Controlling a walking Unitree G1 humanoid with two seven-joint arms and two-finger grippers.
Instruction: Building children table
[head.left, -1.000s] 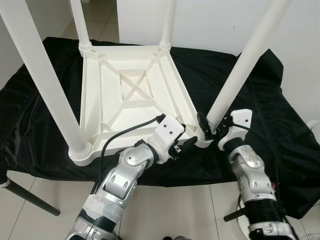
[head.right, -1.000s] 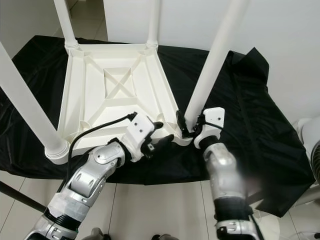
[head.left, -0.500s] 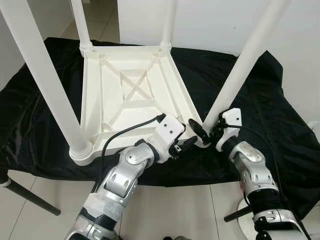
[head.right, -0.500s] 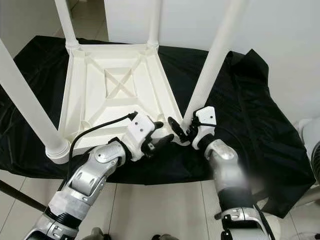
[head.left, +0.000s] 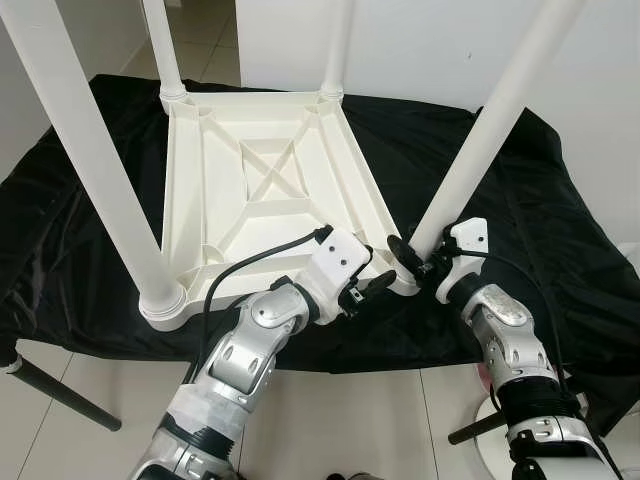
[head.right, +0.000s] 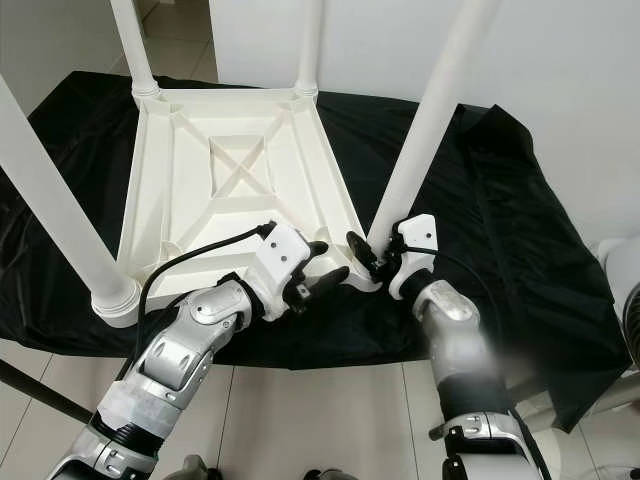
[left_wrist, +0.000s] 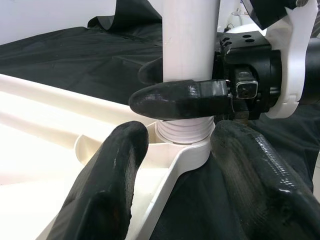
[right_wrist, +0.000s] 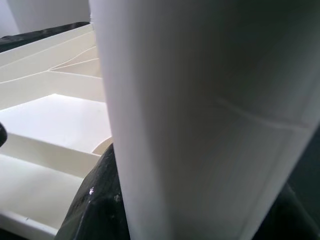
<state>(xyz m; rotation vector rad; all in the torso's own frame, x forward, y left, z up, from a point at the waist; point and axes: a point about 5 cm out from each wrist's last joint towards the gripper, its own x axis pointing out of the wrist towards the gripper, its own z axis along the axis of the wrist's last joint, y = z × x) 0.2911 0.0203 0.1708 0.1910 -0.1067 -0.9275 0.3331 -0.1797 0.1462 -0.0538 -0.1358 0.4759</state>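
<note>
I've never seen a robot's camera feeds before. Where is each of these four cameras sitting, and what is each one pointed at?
Left eye view: on the head, looking down at the upturned white table on a black cloth; both silver arms show.
Right eye view: beside it on the head, same scene; right gripper holds the near right leg.
Left wrist view: along the left gripper, facing that leg's threaded base.
Right wrist view: pressed against the leg.
Shared: all four show that leg and the table.
</note>
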